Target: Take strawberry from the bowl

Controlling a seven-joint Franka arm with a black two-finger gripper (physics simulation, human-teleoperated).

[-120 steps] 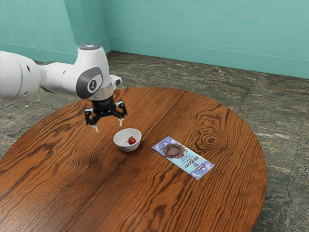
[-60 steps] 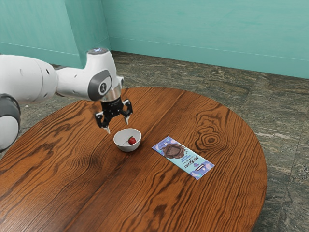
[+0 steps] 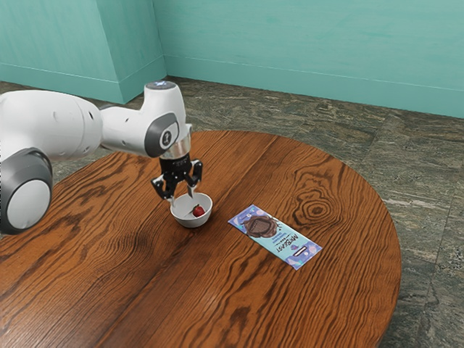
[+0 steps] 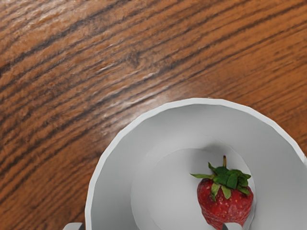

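Note:
My gripper (image 3: 182, 197) stands open at the white bowl (image 3: 192, 220), its fingertips near the rim on the exterior view's left and far side. A red strawberry (image 3: 198, 211) lies inside the bowl. In the wrist view, the tips of my gripper (image 4: 153, 226) show at the lower edge, one by the outside of the rim of the bowl (image 4: 110, 158), the other overlapping the strawberry (image 4: 224, 203), which has green leaves and a short stem. Nothing is held between the fingers.
A flat blue and purple chocolate packet (image 3: 275, 235) lies on the round wooden table (image 3: 319, 304), toward the exterior view's right from the bowl. The table's curved edge runs behind the bowl and packet.
My arm has come down and toward the exterior view's right, bringing the open gripper from above and beside the bowl to its rim. Bowl, strawberry and packet have stayed put.

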